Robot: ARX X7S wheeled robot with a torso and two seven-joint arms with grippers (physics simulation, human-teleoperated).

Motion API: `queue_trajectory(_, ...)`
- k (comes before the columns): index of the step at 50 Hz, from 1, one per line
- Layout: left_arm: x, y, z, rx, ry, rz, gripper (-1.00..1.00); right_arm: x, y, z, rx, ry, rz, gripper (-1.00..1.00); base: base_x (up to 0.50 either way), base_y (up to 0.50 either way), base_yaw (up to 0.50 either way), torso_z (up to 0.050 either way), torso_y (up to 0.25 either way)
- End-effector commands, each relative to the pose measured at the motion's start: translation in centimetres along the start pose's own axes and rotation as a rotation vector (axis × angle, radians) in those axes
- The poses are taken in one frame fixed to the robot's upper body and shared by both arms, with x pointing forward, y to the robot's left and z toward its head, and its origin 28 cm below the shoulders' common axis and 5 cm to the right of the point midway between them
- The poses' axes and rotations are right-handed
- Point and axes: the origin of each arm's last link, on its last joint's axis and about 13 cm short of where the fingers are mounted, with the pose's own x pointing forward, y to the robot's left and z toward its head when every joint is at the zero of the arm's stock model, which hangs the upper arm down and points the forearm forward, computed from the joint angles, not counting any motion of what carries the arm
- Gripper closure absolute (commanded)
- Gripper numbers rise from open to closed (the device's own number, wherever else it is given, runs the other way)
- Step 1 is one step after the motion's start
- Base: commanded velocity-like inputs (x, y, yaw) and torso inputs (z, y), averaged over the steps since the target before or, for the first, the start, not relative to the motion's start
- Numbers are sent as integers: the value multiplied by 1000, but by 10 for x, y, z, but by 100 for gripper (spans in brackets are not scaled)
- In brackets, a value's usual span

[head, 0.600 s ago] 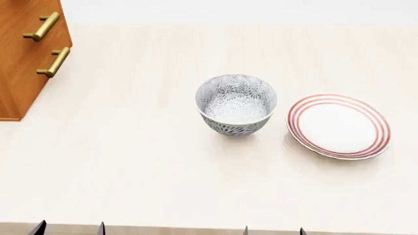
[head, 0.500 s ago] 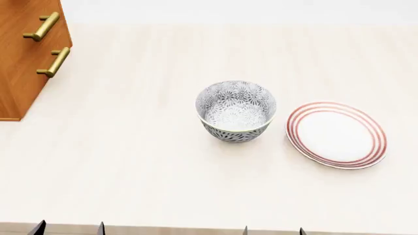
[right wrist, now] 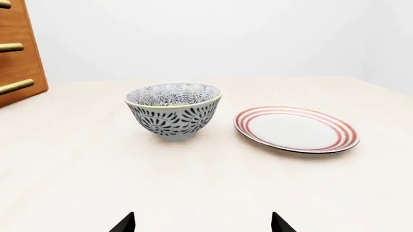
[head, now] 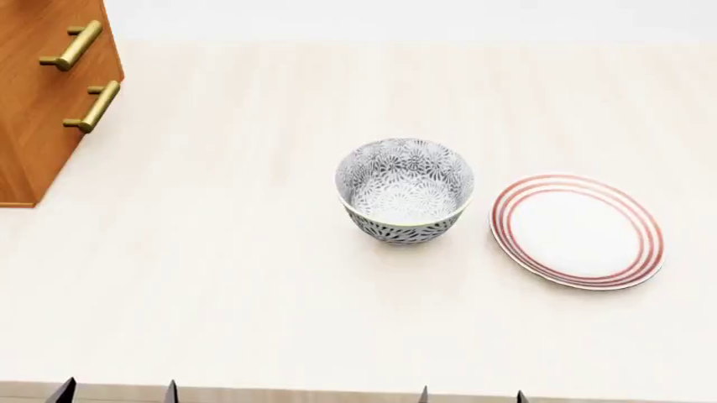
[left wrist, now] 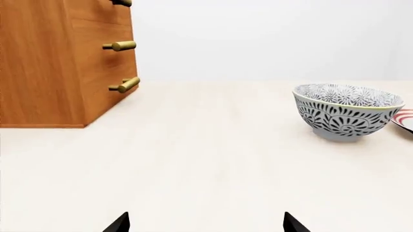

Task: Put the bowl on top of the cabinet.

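Observation:
The bowl (head: 405, 191), deep and white with a dense grey-black floral pattern, stands upright on the pale table (head: 224, 277) near its middle; it also shows as the bowl (left wrist: 346, 111) and the bowl (right wrist: 174, 110). The orange-brown cabinet (head: 34, 101) with brass bar handles stands at the far left, also seen as the cabinet (left wrist: 58, 63) and the cabinet (right wrist: 16, 53). My left gripper (head: 117, 393) and right gripper (head: 472, 395) hover at the table's near edge, well short of the bowl. Both are open with nothing between their black fingertips.
A flat white plate with red rings (head: 576, 231) lies just right of the bowl, close beside it; the plate (right wrist: 295, 129) shows in the right wrist view too. A plain pale wall (left wrist: 271, 38) runs behind the table.
The bowl and plate shifted slightly between the oldest frame and half a second ago, so they sit a little lower in the head view. Since then nothing has moved.

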Motion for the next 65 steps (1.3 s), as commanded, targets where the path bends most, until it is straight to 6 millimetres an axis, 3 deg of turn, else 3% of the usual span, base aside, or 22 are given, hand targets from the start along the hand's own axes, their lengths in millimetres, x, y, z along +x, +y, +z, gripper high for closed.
queue_trajectory(1, 0, 0, 0, 3, 2, 5, -100, 0, 1, 1, 8, 3, -1, -100, 0, 0, 0, 0, 0)
queue_trajectory(13, 1, -1, -1, -3, 13, -4, -100, 1, 2, 0, -1, 4, 0, -100, 0, 0, 0, 8, 0)
queue_trajectory(55, 1, 0, 0, -9, 9, 13, -100, -1, 3, 1, 1, -1, 13, -100, 0, 0, 0, 50, 0)
queue_trajectory(65, 0, 0, -1, -10, 2, 4, -100, 2, 0, 2, 27, -13, -64, -100, 0, 0, 0, 0, 0)
